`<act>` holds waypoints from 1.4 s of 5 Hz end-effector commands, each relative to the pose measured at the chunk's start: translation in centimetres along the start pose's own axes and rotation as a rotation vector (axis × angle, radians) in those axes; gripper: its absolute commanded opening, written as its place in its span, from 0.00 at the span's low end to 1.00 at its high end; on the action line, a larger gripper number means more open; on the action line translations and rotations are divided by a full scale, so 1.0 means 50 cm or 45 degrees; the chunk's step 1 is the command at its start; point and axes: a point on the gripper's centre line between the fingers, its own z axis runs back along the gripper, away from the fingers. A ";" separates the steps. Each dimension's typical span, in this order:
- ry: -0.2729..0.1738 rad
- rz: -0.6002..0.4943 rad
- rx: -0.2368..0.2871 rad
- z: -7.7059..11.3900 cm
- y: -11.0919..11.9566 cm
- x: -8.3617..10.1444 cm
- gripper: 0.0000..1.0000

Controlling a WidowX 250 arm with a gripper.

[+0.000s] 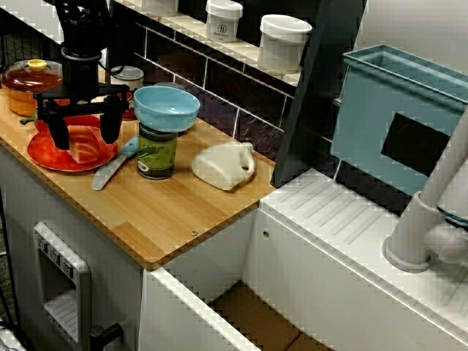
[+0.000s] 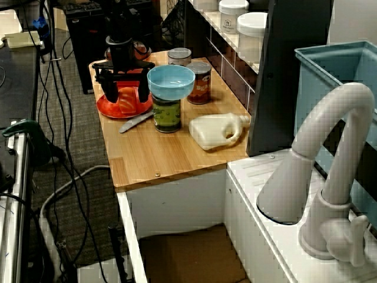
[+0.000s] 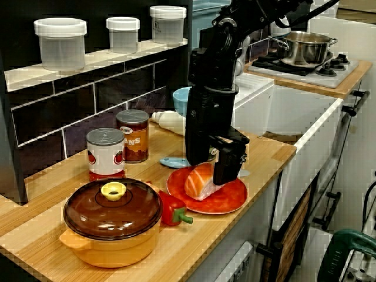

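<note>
**1. Status.** My pincer [image 1: 85,137] hangs upright over the red plate [image 3: 228,200]. The jaws are spread wide and hold nothing. The two fingers [image 3: 228,161] stand one on each side of the salmon piece [image 3: 197,181], with their tips low, near the plate. In the view from the pot end the near finger overlaps the fish, and I cannot tell whether it touches.

**2. Location of the work item.** The salmon piece lies on the red plate, on the wooden worktop [image 1: 168,219]. It is at the end away from the sink, between the orange pot [image 3: 111,220] and the green can [image 1: 156,155].

**3. Step in hand.** I judge this to be the pre-grasp position: the fingers straddle the fish and are not yet closed on it.

**4. Requirement for the next move.** A grip from here calls for an even closure across the fish. The force should be light, since the piece looks soft and slick. The tips must stay off the plate surface and clear of the knife [image 1: 110,172], which lies just beside the plate.

**5. Inventory.**
- Salmon piece: one.
- Red plate: one.
- Knife: one.
- Cans: three. One is the green can, which carries the one blue bowl [image 1: 166,106]. The other two are red cans [image 3: 132,135] by the tiled wall.
- Orange pot with lid: one.
- Red pepper [image 3: 172,210]: one, between the pot and the plate.
- White jug [image 1: 223,167]: one, lying on its side.
- Lidded jars [image 3: 60,42] on the shelf: three.
</note>
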 end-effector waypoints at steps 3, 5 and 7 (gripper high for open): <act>-0.063 -0.005 -0.020 0.001 0.007 0.019 1.00; -0.076 -0.008 -0.019 -0.010 0.003 0.018 0.25; -0.048 -0.002 -0.012 -0.001 -0.006 0.023 0.00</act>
